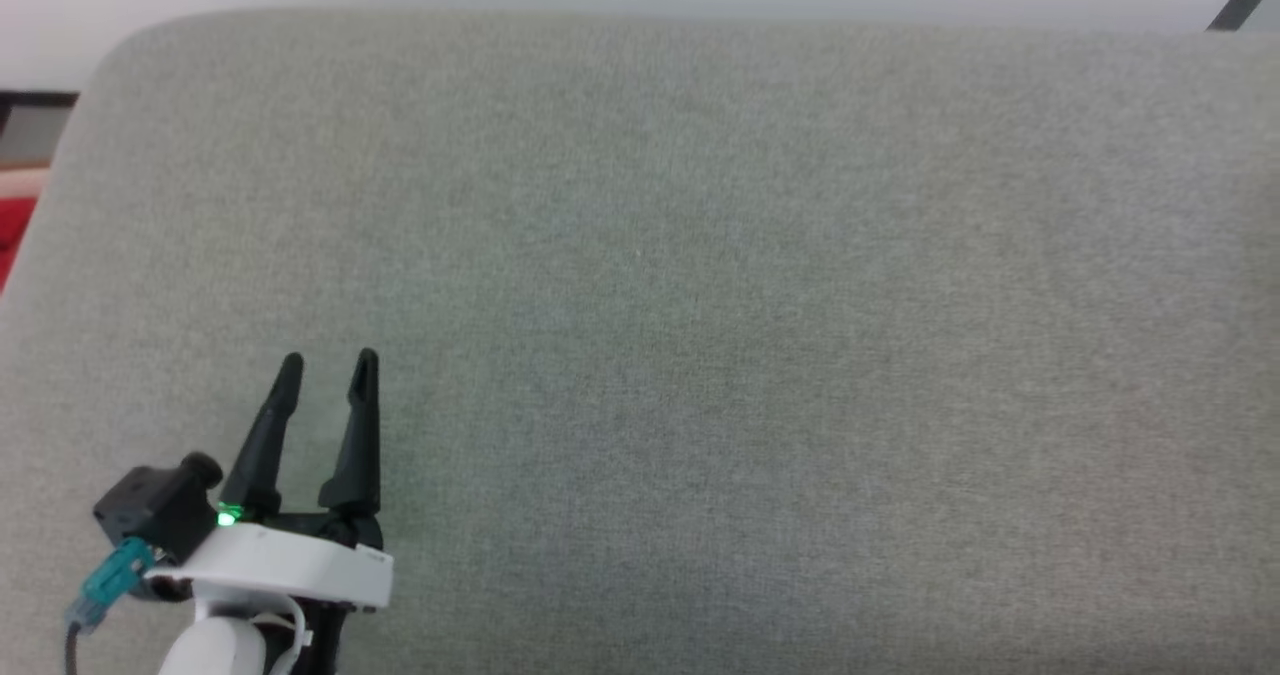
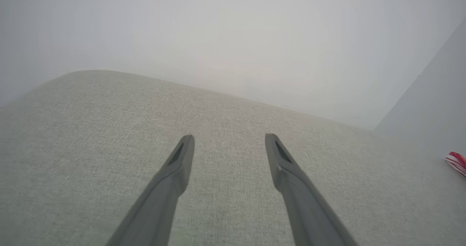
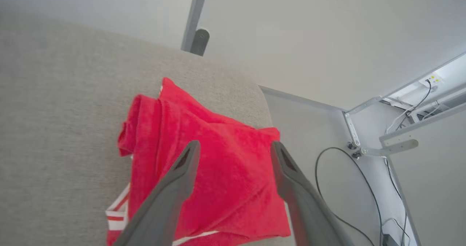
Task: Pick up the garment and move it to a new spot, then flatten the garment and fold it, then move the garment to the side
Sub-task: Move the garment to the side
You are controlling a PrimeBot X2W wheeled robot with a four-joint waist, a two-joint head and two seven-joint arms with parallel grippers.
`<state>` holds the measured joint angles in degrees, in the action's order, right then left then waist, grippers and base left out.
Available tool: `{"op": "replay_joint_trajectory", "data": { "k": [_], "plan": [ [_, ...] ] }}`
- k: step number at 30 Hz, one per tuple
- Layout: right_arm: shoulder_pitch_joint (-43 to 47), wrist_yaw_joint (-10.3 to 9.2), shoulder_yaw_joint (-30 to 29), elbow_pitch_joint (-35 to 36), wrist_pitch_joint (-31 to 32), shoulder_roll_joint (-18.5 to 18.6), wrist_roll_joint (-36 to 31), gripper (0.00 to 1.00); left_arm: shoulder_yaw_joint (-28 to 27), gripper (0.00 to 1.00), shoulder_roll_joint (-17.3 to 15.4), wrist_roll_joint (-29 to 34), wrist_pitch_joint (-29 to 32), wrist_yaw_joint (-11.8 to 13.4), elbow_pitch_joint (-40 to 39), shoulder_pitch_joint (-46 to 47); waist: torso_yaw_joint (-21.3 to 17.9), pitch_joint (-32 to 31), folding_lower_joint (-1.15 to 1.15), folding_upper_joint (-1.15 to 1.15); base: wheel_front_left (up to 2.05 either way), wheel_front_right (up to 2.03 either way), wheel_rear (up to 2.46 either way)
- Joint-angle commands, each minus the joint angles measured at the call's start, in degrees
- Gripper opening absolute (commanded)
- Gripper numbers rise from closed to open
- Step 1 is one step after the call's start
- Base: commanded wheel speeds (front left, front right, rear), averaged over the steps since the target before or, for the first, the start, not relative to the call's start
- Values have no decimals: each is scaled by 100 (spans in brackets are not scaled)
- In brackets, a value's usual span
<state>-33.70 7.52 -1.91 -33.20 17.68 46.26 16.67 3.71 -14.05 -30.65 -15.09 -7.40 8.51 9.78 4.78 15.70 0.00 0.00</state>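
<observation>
Left gripper (image 1: 330, 358): located at 7 o'clock in the head view, over the grey fabric surface (image 1: 700, 305). Both dark fingers point toward 12 o'clock and stand apart, with nothing between them. The left wrist view confirms this: left gripper (image 2: 229, 138) spread, with bare grey fabric under and between the fingers.

Right gripper (image 3: 236, 144): in the right wrist view, the fingers are spread wide above the garment (image 3: 204, 125) and are not clamped on it.

Garment: it lies folded in a compact red stack at the rounded corner of the grey surface, from the centre of the right wrist view toward 6 o'clock. The striped trim (image 3: 116, 217) shows at 7 o'clock. In the left wrist view, an edge of the garment (image 2: 457, 161) appears at 4 o'clock.

Floor: a black cable (image 3: 327, 187) lies at 4 o'clock in the right wrist view.
</observation>
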Motion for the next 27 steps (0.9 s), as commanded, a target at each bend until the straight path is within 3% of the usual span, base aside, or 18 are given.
{"op": "replay_joint_trajectory", "data": {
  "k": [1, 15, 27],
  "plan": [
    [138, -6, -1, 86, -152, -140, 57, 100, -38, 100, -22, 64, 0, -15, 9, -83, -84, -201, 0, 0, 0, 0, 0],
    [1753, -6, 219, 1522, -1929, -1451, 145, 100, -231, 100, -158, 84, 0, -15, -21, -593, -179, -1124, 0, 0, 0, 0, 0],
    [2895, -6, 209, 1842, -2850, -2226, 88, 100, -344, 100, -293, 112, 0, -15, 46, -968, -112, -1608, 0, 0, 0, 0, 0]
  ]
}}
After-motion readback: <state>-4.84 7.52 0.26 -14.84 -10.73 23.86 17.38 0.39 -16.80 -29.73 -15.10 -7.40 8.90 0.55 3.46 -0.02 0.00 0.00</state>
